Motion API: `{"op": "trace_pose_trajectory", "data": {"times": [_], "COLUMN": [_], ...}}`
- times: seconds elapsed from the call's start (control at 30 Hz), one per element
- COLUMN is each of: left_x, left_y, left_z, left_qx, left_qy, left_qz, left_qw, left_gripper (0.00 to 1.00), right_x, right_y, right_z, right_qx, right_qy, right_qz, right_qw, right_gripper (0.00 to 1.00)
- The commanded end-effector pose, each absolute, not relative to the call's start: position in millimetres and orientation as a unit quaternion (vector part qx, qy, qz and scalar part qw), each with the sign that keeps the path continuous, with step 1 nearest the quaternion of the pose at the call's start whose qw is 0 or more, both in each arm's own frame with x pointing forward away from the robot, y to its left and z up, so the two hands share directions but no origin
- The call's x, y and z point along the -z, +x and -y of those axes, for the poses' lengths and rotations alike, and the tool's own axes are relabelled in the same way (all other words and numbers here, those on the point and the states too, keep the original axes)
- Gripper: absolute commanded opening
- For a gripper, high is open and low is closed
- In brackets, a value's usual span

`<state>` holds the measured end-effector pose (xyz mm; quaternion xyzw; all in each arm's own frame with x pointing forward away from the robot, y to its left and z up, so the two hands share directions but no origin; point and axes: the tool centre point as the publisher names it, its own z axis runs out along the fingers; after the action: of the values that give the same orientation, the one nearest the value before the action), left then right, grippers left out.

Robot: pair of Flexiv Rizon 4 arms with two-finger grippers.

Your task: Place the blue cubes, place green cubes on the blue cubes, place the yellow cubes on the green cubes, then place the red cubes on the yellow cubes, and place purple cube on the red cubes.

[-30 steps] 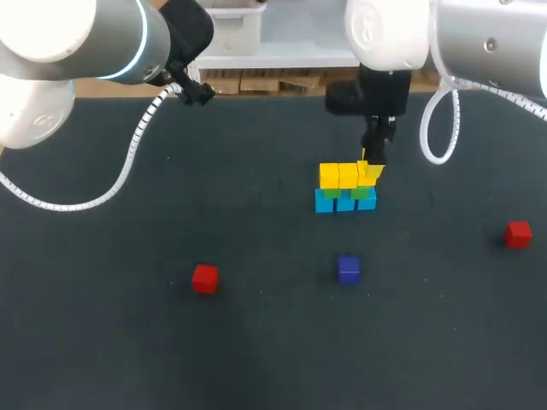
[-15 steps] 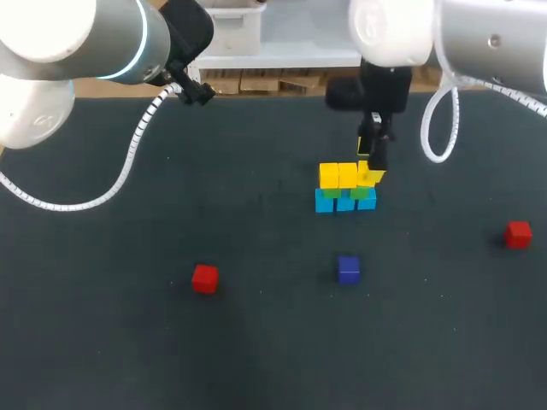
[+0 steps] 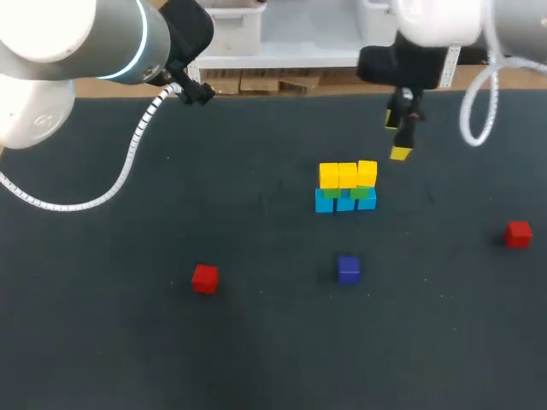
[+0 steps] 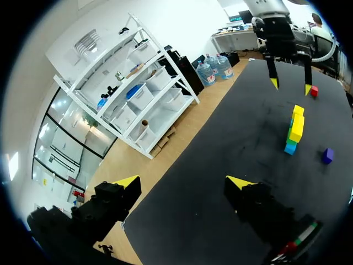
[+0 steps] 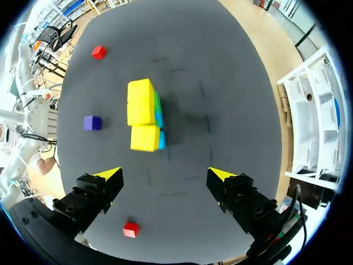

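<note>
The right gripper (image 3: 397,137) has lifted away, spread and empty, leaving the yellow cubes (image 3: 347,174) complete. The red cubes (image 3: 204,278) likely come next.

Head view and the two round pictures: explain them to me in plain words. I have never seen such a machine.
A two-armed robot works at a dark table. The head view looks down from above and behind it; each round picture comes from a camera on one arm's wrist, looking along its fingers. The left tool and the right tool are both open and hold nothing; the right one hangs above the table near the stack. The stack has blue cubes below, green in the middle, yellow on top. Loose on the table lie the left red cube, the right red cube and the purple cube.
</note>
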<state>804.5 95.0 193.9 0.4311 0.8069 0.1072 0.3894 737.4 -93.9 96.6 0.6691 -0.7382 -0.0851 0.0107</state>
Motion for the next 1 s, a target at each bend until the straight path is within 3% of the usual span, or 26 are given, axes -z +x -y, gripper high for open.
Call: {"op": "trace_pose_trajectory", "data": {"times": [0.03, 0.77, 0.9, 1.0], "left_x": [-194.3, -194.3, -194.3, -194.3], "left_y": [806.1, 806.1, 806.1, 806.1], "left_z": [-95.2, -95.2, -95.2, -95.2], "left_qx": [-0.106, -0.106, -0.106, -0.106], "left_qy": [0.433, 0.433, 0.433, 0.433], "left_qz": [-0.807, -0.807, -0.807, -0.807], "left_qw": [0.389, 0.389, 0.389, 0.389], "left_gripper": [1.00, 1.00, 1.00, 1.00], "right_x": [-102.1, -66.3, -62.1, -59.8], "right_y": [710.9, 695.4, 697.7, 698.7], "right_z": [113.1, 91.6, 91.6, 90.0], "right_qx": [0.067, 0.090, 0.093, 0.093], "right_qy": [0.667, 0.710, 0.712, 0.715], "right_qz": [0.741, 0.698, 0.696, 0.693], "right_qw": [-0.042, 0.012, 0.016, 0.017], "right_gripper": [1.00, 0.99, 0.86, 0.67]}}
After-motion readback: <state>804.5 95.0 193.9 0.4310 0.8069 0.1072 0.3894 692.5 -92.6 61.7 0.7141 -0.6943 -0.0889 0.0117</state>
